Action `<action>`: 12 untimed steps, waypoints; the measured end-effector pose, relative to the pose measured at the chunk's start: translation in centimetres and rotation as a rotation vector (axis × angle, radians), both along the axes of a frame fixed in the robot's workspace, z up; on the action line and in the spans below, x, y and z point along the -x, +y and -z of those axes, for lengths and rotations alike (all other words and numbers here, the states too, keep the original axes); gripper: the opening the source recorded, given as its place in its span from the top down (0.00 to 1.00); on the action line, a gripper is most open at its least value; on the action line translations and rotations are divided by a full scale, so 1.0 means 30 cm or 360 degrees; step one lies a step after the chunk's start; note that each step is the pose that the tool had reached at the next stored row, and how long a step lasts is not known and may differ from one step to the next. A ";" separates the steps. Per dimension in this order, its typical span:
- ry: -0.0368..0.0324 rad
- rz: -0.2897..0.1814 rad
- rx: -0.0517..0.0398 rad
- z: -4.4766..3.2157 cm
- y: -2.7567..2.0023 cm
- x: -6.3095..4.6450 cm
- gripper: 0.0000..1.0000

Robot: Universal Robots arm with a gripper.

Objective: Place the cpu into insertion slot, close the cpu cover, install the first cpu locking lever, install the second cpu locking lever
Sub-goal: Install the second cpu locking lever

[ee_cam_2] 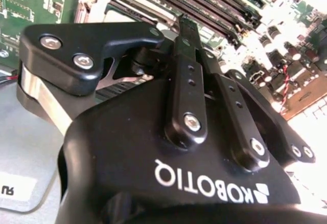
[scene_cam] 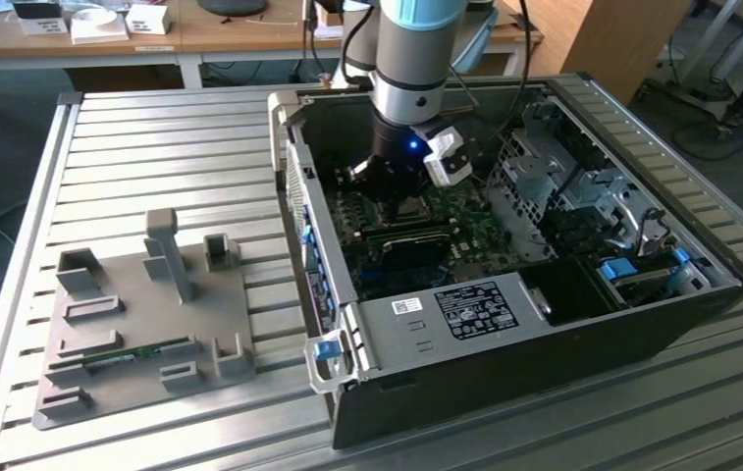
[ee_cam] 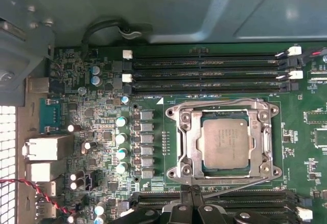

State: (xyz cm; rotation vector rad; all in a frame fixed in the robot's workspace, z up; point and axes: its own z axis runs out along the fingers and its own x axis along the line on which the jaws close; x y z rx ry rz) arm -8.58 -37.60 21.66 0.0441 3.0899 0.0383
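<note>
While framed by flat silver cpu cover (ee_cam: pixel 225 141) | square matte-grey cpu (ee_cam: pixel 225 142) seated

Light is flooding in hard in my second wrist view, blowing out the motherboard (ee_cam_2: pixel 286 45) edge to white. My gripper (ee_cam_2: pixel 186 27) is looming soft, glare streaking its black housing. The first wrist view is staying even, slightly hazy.

White logo lettering (ee_cam_2: pixel 204 183) is sitting upside down on my claw (ee_cam_2: pixel 186 27) in the second wrist view. A white printed label (scene_cam: pixel 476 309) is lying on the grey metal box (scene_cam: pixel 391 343) at the case's near end, print too small to read. The cpu (ee_cam: pixel 225 142) is showing faint markings, illegible.
</note>
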 end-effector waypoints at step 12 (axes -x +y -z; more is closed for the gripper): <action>0.0000 0.0000 -0.0003 0.021 0.000 0.004 0.89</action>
